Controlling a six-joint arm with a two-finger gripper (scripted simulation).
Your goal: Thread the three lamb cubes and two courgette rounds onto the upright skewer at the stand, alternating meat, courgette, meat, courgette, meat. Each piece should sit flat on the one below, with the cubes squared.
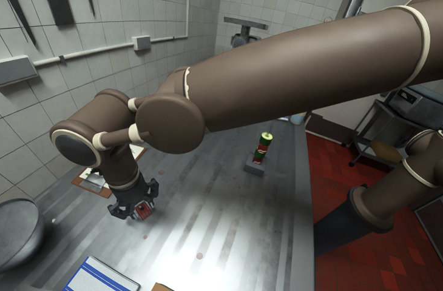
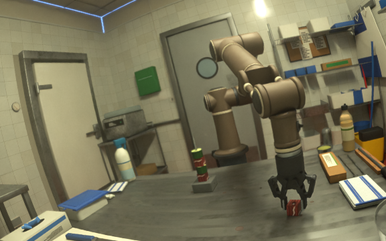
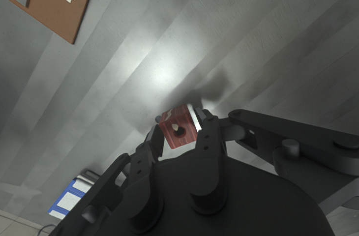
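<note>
A red lamb cube (image 1: 143,210) (image 2: 294,207) (image 3: 179,127) with a hole through its top sits on the steel table. On the far side of the table the stand (image 1: 254,167) (image 2: 204,184) carries the upright skewer. Threaded on it are a cube, a courgette round, a cube and a courgette round (image 1: 265,138) (image 2: 196,154) on top. My gripper (image 1: 135,210) (image 2: 292,199) (image 3: 180,130) is lowered around the loose cube, with a finger on either side of it. The gripper is open and holds nothing.
A metal bowl (image 1: 12,233) sits at the table's near left corner. A clipboard (image 1: 98,175) lies behind the gripper. A blue-striped white box (image 1: 100,276) (image 2: 363,191) and an orange box (image 2: 332,166) lie nearby. The table's right edge drops to a red floor.
</note>
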